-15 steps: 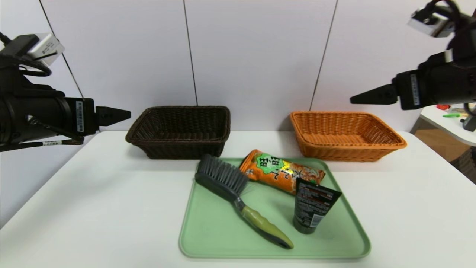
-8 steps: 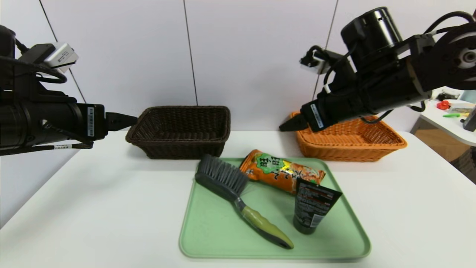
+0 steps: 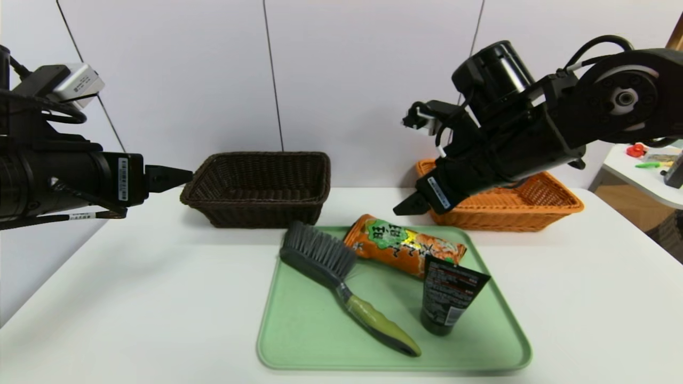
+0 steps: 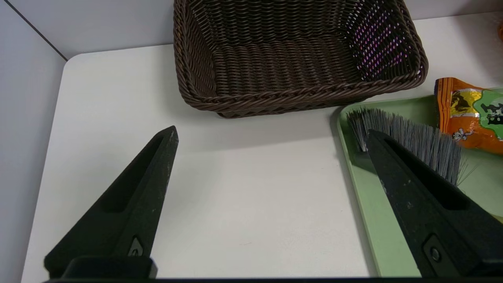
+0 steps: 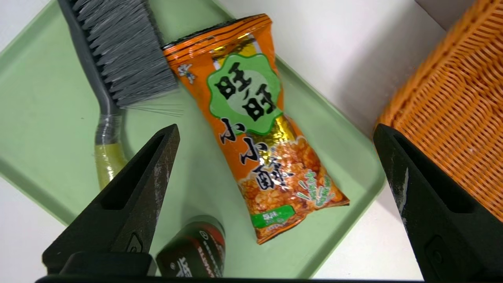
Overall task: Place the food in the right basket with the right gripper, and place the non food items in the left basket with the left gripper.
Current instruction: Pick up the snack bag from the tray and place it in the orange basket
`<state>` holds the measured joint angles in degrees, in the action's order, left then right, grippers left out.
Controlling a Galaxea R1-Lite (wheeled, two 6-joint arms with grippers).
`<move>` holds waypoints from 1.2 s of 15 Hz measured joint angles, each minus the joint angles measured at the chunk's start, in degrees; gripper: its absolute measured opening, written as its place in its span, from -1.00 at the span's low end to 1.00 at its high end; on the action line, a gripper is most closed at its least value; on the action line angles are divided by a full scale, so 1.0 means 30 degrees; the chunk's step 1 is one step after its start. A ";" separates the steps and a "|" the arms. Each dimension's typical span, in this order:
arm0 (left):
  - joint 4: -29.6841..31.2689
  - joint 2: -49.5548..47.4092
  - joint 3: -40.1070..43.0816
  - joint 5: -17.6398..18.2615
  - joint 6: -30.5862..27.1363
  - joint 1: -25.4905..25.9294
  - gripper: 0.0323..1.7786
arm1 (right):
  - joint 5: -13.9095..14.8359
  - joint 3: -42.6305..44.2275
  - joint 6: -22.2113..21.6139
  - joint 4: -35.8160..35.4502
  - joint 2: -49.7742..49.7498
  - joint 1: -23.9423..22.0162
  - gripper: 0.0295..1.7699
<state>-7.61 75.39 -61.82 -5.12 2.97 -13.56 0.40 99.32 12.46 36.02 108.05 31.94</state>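
The food, a long orange snack bag (image 3: 405,245) (image 5: 251,129), lies at the back of a green tray (image 3: 320,330). Also on the tray are the grey-bristled brush (image 3: 331,266) (image 5: 122,59) and the black tube (image 3: 448,298) (image 5: 194,251). My right gripper (image 3: 408,205) (image 5: 276,129) hangs open above the bag, touching nothing, in front of the orange-tan right basket (image 3: 533,208). My left gripper (image 3: 171,177) (image 4: 271,133) is open and empty, held in the air left of the dark brown left basket (image 3: 256,189) (image 4: 290,59).
Both baskets stand against the back wall on the white table (image 3: 133,293). The tray sits at the middle front. A side table (image 3: 645,176) with small items is at the far right, beyond the table's edge.
My right arm has swung in from the upper right, down and leftward, until its open gripper is over the snack bag. The left gripper shifted only slightly. Nothing on the tray moved.
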 joint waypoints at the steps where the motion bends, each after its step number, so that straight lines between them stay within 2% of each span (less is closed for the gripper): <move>1: 0.0000 -0.0020 0.0008 -0.0016 -0.0008 -0.0008 0.90 | 0.0085 0.0000 0.0008 -0.0037 0.0211 0.0313 0.92; 3: 0.0000 -0.0057 -0.0008 -0.0016 -0.0008 -0.0122 0.90 | 0.0179 -0.0004 -0.0041 0.0000 0.0691 0.0821 0.92; 6: 0.0000 -0.0077 -0.0012 -0.0020 0.0000 -0.0158 0.90 | 0.0882 0.0000 -0.0175 -0.0008 0.1662 0.1130 0.92; 9: 0.0000 -0.0077 0.0008 -0.0008 0.0016 -0.0167 0.90 | 0.1012 0.0053 -0.0297 -0.0008 0.2617 0.1032 0.92; 12: 0.0000 -0.0073 0.0024 -0.0016 0.0016 -0.0183 0.90 | 0.1674 0.0106 -0.0252 -0.0065 0.3336 0.0780 0.92; 18: 0.0000 -0.0077 0.0061 0.0016 0.0008 -0.0195 0.90 | 0.1731 0.0106 -0.0284 -0.0049 0.4283 0.0378 0.92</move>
<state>-7.61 75.15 -61.64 -5.07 3.00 -14.14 5.60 99.63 11.61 35.88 120.89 33.07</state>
